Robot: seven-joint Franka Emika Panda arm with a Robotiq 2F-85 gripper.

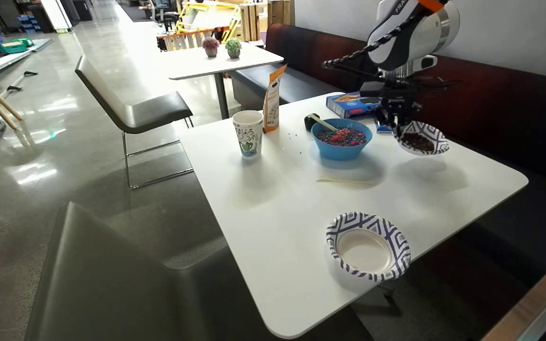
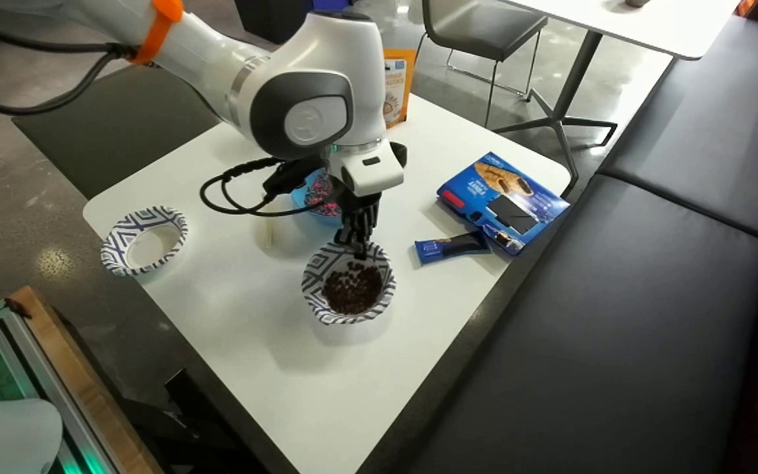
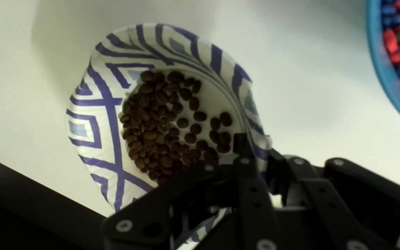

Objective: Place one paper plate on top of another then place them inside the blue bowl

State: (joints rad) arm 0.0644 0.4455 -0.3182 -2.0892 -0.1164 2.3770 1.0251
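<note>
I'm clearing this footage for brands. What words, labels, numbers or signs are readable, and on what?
"FRA", the rest out of view: robot arm
"FRUIT", faint, my best reading: blue box
Too small or blurred to read: the box's other print, the orange pouch, the blue wrapper and the arm's round logo.
No numbers readable.

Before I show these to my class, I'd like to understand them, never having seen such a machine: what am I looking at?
This is a robot arm ending in a two-fingered gripper. Two pictures come from cameras standing outside the robot; the third comes from a camera on its wrist. The gripper pinches the rim of a patterned paper bowl, which holds brown beans and appears lifted above the white table. On that table sit a second paper bowl, a blue bowl of colourful bits, a paper cup, an orange pouch, a blue box and a small blue packet.
</note>
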